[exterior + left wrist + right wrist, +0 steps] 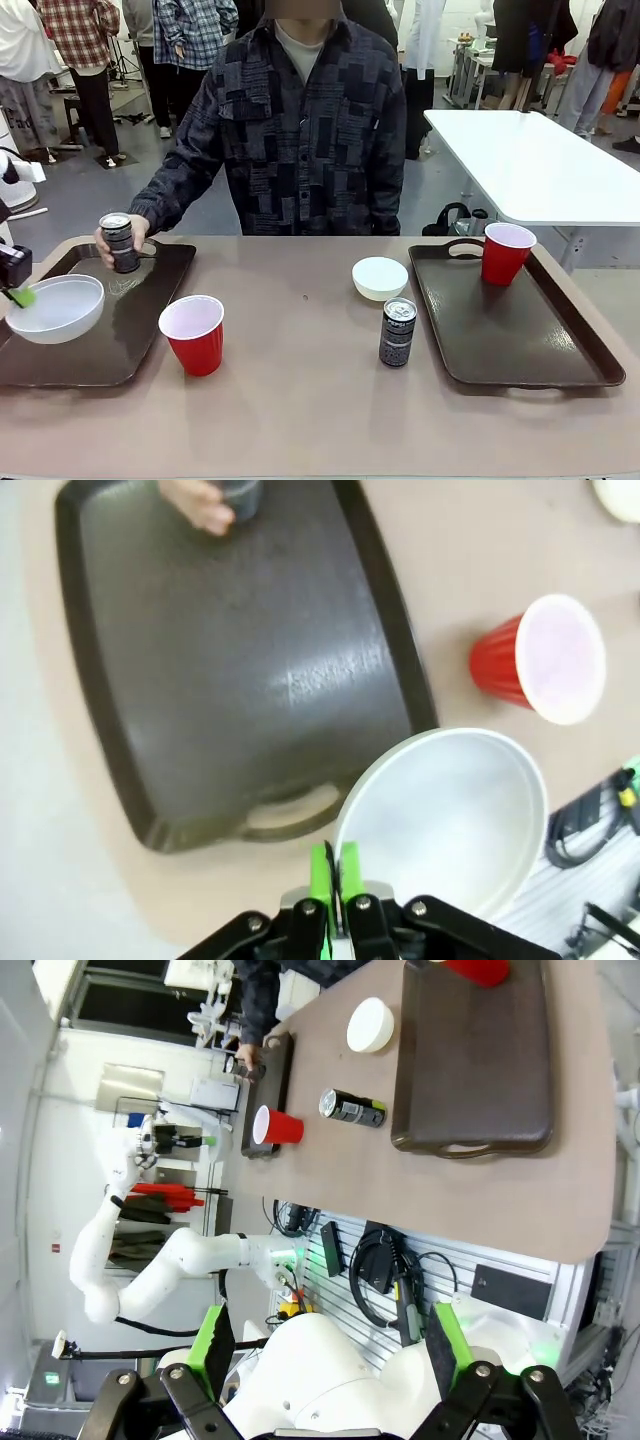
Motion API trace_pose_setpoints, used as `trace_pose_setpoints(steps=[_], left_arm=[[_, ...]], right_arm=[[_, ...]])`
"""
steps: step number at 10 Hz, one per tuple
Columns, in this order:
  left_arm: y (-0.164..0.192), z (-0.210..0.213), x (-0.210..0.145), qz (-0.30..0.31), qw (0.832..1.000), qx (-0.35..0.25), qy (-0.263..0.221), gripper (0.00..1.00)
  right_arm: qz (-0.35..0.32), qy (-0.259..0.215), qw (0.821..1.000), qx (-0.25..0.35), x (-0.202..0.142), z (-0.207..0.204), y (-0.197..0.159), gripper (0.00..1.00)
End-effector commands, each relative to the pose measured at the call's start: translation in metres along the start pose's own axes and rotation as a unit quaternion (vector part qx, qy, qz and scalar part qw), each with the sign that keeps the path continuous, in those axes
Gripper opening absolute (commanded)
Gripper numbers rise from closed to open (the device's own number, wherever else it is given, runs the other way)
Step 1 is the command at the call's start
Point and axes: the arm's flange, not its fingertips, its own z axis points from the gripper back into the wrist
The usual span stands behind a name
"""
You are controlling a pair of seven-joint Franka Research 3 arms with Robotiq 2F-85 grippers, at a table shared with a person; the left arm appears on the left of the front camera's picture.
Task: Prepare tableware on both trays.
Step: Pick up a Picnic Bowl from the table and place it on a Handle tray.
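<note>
left claw (pixel 335 868) clenched on the rim of the white bowl (pixel 450 820) over the left tray (pixel 230 680).

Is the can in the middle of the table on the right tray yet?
No, the can stands on the bare tabletop just left of the right tray, which holds a red cup.

An open robotics lab: bare grey floor (pixel 70 205), white work tables (pixel 540 165), onlookers (pixel 75 60) standing about, and cables (pixel 385 1280) lying on a slotted metal base (pixel 345 1300).
</note>
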Motion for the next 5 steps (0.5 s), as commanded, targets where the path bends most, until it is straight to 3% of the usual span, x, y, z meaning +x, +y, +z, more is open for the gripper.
trace_pose_setpoints(steps=[1,5], left_arm=[[0.001,-0.029,-0.022,0.006,1.000,0.004,0.001,0.00],[0.004,-0.037,-0.004,0.001,1.000,0.019,-0.020,0.00]], right_arm=[[0.009,-0.007,1.000,0.013,0.000,0.002,0.002,1.00],[0.009,-0.007,1.000,0.013,0.000,0.002,0.002,1.00]])
